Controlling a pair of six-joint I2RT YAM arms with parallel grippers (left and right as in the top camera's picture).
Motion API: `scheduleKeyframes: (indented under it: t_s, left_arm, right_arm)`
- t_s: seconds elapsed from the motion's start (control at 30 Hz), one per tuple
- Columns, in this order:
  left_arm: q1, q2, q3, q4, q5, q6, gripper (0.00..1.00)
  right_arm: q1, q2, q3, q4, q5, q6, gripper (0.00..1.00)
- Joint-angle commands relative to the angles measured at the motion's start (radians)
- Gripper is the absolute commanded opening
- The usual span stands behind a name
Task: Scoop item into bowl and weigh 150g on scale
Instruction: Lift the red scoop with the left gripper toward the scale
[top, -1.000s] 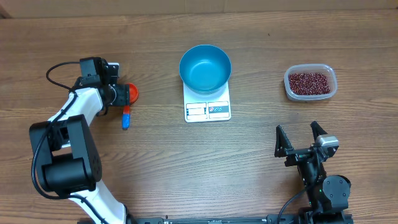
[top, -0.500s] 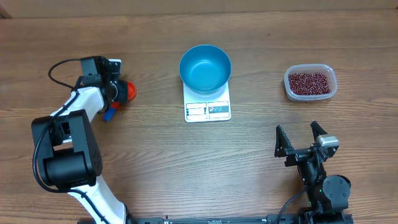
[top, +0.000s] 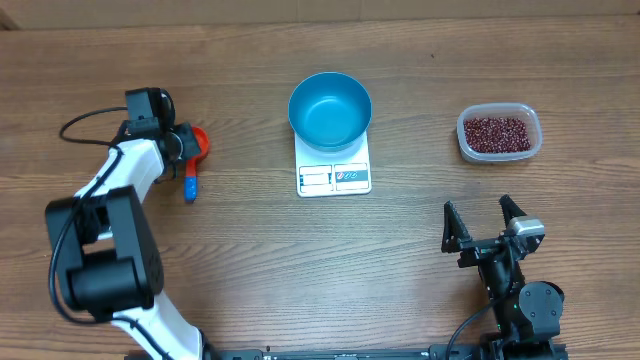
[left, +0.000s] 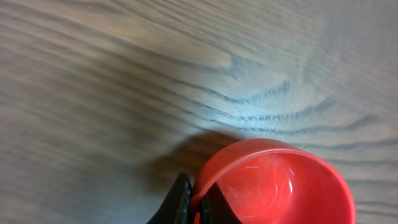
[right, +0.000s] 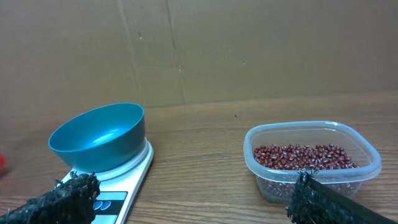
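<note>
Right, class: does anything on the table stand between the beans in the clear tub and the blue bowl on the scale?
Nothing visible does. From overhead, only bare table lies between the beans in their tub and the bowl on the scale; the right wrist view shows the same gap.

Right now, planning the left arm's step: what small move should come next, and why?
Probably lift the red scoop and swing it toward the beans: the left gripper is shut on its rim, the bowl on the scale is empty, and the beans sit in the clear tub.
</note>
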Motion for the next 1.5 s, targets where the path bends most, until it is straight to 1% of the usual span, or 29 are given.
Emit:
scheduleKeyframes:
  t_s: [0.0,0.1,0.2,0.33,0.43,0.53,0.63,0.77,0.93,1.0,1.1,1.17,1.27,1.37,1.47]
  left_arm:
    - [0.008,-0.148,0.009,-0.032,-0.051,-0.282,0.04]
    - [0.007,-0.243,0.009,-0.105,-0.025,-0.455,0.04]
    - [0.007,-0.327,0.009,-0.198,0.041,-0.640,0.04]
    - [0.007,-0.399,0.009,-0.333,0.199,-0.884,0.04]
    - [0.001,-0.409,0.009,-0.404,0.324,-0.983,0.04]
    - [-0.019,-0.405,0.009,-0.462,0.430,-0.989,0.04]
    - [-0.055,-0.405,0.009,-0.512,0.417,-0.986,0.04]
    - [-0.121,-0.406,0.009,-0.557,0.404,-1.078,0.04]
    - [-0.230,-0.406,0.009,-0.512,0.377,-1.148,0.04]
    - [-0.268,-0.406,0.009,-0.489,0.353,-1.164,0.04]
    - [-0.321,-0.406,0.009,-0.464,0.323,-1.196,0.04]
    - [-0.337,-0.406,0.009,-0.447,0.322,-1.204,0.04]
    - [-0.352,-0.406,0.009,-0.428,0.322,-1.208,0.04]
    - [-0.354,-0.406,0.009,-0.418,0.322,-1.221,0.04]
    - [-0.354,-0.406,0.009,-0.414,0.322,-1.234,0.04]
  right_arm:
    - [-0.006,-0.012,-0.011,0.003,0.010,-0.001,1.00]
    - [-0.006,-0.012,-0.011,0.003,0.010,-0.001,1.00]
    - [-0.006,-0.012,-0.011,0.003,0.010,-0.001,1.00]
    - [-0.006,-0.012,-0.011,0.003,0.010,-0.001,1.00]
    - [-0.006,-0.012,-0.011,0.003,0.010,-0.001,1.00]
    - [-0.006,-0.012,-0.011,0.003,0.010,-0.001,1.00]
    - [-0.006,-0.012,-0.011,0.003,0.010,-0.001,1.00]
    - [-0.006,-0.012,-0.011,0.003,0.010,-0.001,1.00]
    - [-0.006,-0.012,-0.011,0.024,0.002,0.009,1.00]
    - [-0.006,-0.012,-0.011,0.028,-0.072,0.046,1.00]
    - [-0.006,-0.012,-0.011,0.032,-0.230,0.140,1.00]
    - [-0.006,-0.012,-0.011,0.030,-0.287,0.166,1.00]
    - [-0.006,-0.012,-0.011,0.031,-0.320,0.168,1.00]
    - [-0.006,-0.012,-0.011,0.032,-0.335,0.261,1.00]
    - [-0.006,-0.012,-0.011,0.032,-0.396,0.333,1.00]
